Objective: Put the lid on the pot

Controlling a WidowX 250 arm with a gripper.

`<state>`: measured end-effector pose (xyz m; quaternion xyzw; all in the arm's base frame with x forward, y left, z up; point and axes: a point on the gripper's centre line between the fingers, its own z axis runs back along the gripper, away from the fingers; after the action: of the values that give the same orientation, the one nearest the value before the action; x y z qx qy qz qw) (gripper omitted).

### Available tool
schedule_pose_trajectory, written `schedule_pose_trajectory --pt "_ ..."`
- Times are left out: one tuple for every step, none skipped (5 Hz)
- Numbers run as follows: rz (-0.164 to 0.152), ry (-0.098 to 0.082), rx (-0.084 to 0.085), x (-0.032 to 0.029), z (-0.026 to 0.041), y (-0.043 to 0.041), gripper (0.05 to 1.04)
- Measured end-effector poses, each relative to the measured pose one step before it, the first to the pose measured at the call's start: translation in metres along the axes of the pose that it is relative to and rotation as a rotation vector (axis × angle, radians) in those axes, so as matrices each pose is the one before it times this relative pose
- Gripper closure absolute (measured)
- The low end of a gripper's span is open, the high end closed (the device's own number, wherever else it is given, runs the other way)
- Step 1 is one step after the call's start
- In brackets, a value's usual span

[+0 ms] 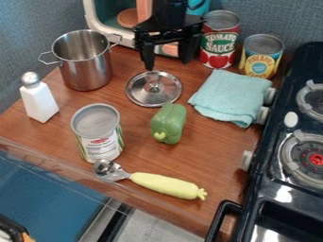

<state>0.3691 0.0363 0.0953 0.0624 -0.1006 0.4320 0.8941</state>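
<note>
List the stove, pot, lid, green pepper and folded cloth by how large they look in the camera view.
1. Stove
2. Pot and folded cloth, too alike to rank
3. Lid
4. Green pepper

Wooden counter point(217, 146), pot point(87, 71), lid point(144, 95), 3 cans point(102, 142), cloth point(230, 98)

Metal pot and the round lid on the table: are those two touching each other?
Apart. The camera view shows a strip of brown tabletop between the pot and the lid.
</note>
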Motion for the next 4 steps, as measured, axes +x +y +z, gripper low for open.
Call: schedule_pose_trajectory --pt "0.0486 -0.0050 0.0070 0.01599 -0.01032 0.00080 0.083" --pt "0.0482 0.0108 0.0059 0.01212 -0.01571 0.00267 0.083" --pt "0.0191 0.0153 0.0185 0.00383 -0.01705 -0.00076 0.083" --pt "0.0033 0.0122 0.0115 -0.00188 -0.01186 -0.00192 0.083"
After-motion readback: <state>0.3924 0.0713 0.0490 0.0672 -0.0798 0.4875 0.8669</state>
